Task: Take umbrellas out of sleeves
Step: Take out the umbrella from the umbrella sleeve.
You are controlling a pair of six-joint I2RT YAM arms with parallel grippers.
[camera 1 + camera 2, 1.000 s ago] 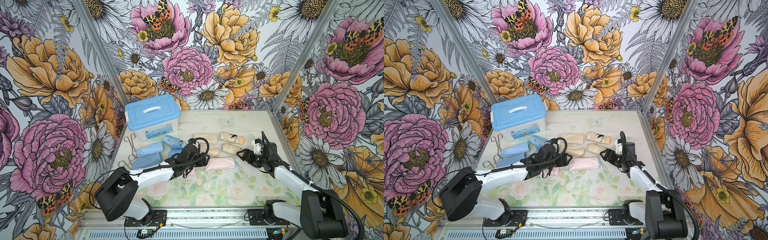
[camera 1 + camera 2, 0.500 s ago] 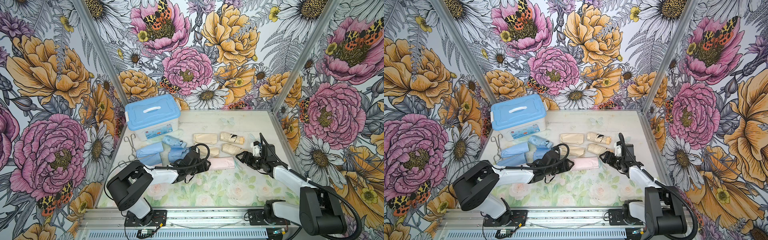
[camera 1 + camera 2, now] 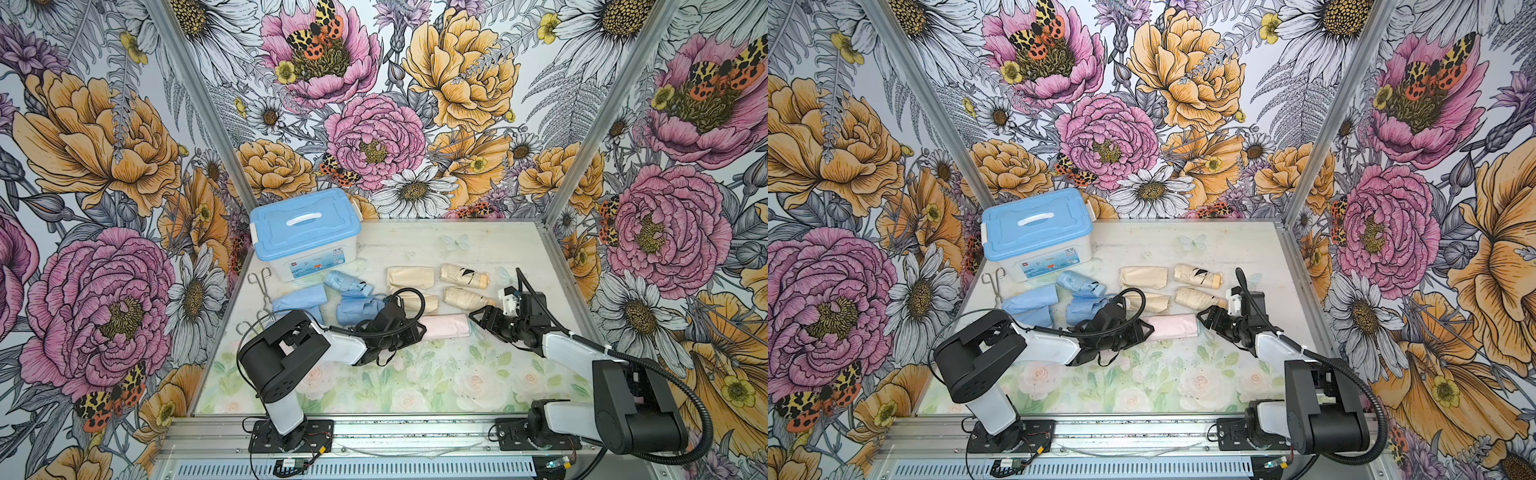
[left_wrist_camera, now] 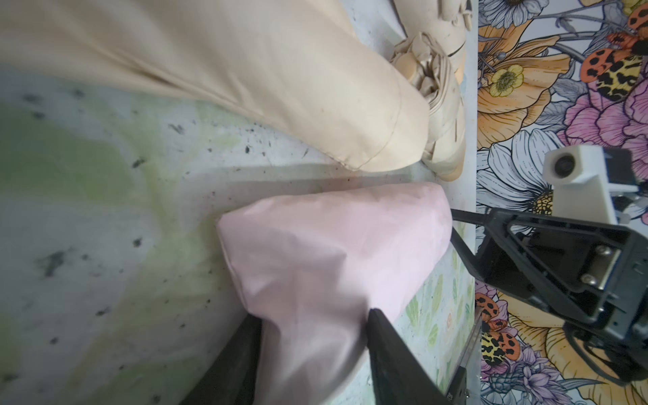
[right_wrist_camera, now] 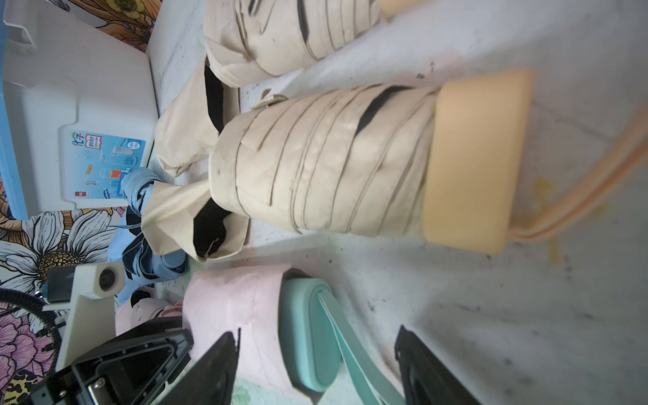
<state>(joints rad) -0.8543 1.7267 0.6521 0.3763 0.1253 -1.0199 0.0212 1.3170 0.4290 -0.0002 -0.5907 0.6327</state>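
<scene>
Both arms stretch low and forward, tips facing each other. Left gripper (image 3: 420,329) pinches the sleeve (image 3: 448,326); right gripper (image 3: 474,318) holds its jaws apart.

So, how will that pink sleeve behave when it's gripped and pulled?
Probably floppy: the pink sleeve creases where the left gripper squeezes it. Likely slippery, as the fabric looks smooth and thin, so it may slide off the mint umbrella inside.

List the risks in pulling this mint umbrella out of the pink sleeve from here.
1. The left tool grips the closed end of the pink sleeve; the thin fabric may slip out.
2. The right tool stands open around the mint handle; it might catch only the wrist strap.
3. The cream umbrella lies close and could be dragged.
</scene>
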